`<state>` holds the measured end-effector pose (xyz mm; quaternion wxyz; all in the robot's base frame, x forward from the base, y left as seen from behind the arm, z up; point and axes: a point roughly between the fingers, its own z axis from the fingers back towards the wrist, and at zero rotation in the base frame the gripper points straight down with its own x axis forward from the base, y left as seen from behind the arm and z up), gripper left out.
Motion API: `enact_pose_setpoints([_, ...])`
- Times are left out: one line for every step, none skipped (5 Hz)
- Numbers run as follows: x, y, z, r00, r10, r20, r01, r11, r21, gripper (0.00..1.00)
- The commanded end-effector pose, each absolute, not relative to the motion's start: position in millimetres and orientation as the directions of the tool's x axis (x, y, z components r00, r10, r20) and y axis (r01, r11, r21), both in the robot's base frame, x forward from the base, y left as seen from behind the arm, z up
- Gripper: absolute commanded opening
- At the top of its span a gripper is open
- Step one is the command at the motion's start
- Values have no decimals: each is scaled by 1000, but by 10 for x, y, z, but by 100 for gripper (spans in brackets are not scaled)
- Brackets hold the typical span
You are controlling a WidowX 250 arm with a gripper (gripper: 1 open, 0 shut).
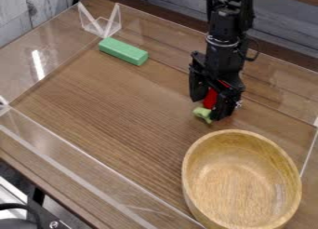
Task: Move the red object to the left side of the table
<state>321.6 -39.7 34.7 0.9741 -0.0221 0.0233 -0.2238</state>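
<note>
Brown wood-grain tabletop [112, 102] fills the view, fenced by low clear acrylic walls [50, 154] along its edges. Toward the right of the surface a black robot arm [225, 28] reaches straight down, and its gripper [211, 104] sits low over the wood with its jaws spread wide. Between those jaws lies the red object [214, 95], a small glossy toy fruit whose light green stem end pokes out at the bottom, resting on the tabletop; whether the fingers actually touch it cannot be told. Just in front of the gripper, at the lower right, stands a round light wooden bowl [243, 181], near the fruit but apart from it. Well away at the upper left lies a flat green rectangular block [123, 51], close to the far acrylic corner.
</note>
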Motion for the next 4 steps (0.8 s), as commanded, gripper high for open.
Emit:
enact_pose_setpoints([3292,-420,455,899,-438,10,438,898,-38,100])
enact_pose_setpoints([3295,-417,472,902,-432,19,432,901,-39,100])
enact_pose_setpoints([3298,-412,490,905,-424,27,425,904,-40,100])
enact_pose_setpoints([3299,-406,518,908,-417,37,418,907,-41,100])
